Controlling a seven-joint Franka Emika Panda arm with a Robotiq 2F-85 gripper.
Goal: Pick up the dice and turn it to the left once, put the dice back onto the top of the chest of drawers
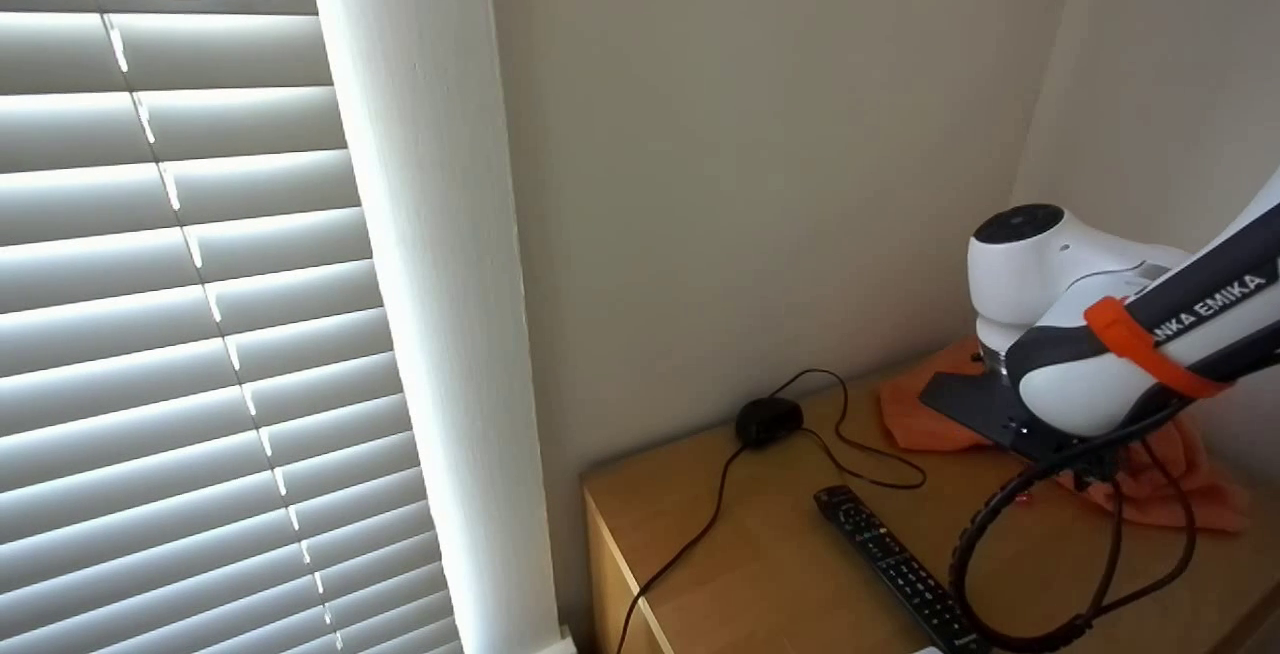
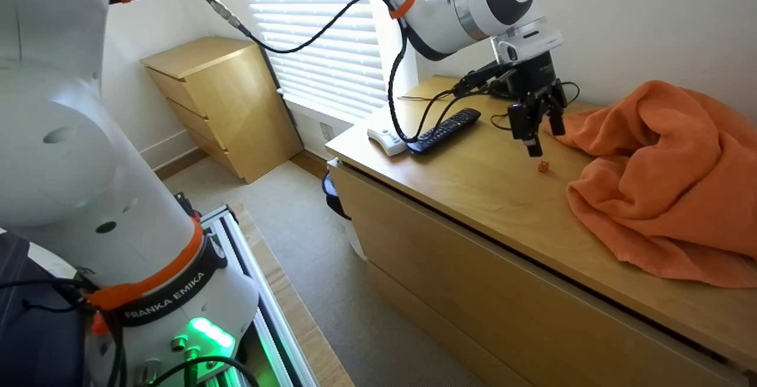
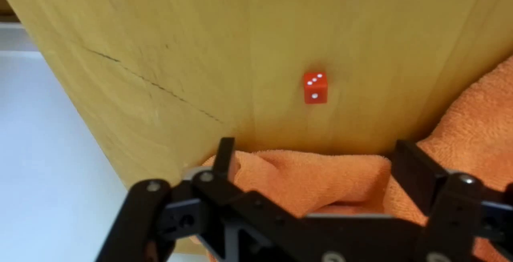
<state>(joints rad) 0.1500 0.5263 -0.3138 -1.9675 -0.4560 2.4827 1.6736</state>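
Observation:
A small red dice [image 3: 315,88] lies on the wooden top in the wrist view, with three dots on one visible face and one dot on another. It also shows in an exterior view [image 2: 543,167], and as a tiny red spot in an exterior view [image 1: 1022,498]. The chest of drawers [image 2: 473,168] is light tan wood with a flat top, also seen in an exterior view [image 1: 760,544]. My gripper [image 3: 314,146] is open with nothing between its fingers. In an exterior view the gripper [image 2: 546,139] hangs tilted just above the dice, apart from it.
A crumpled orange towel [image 2: 668,180] lies beside the dice. A black remote [image 2: 445,131], a white controller [image 2: 387,139] and a black device with a cord [image 1: 768,421] are on the same top. Another smaller chest [image 2: 242,109] stands by the window. The arm's cable loops near the remote.

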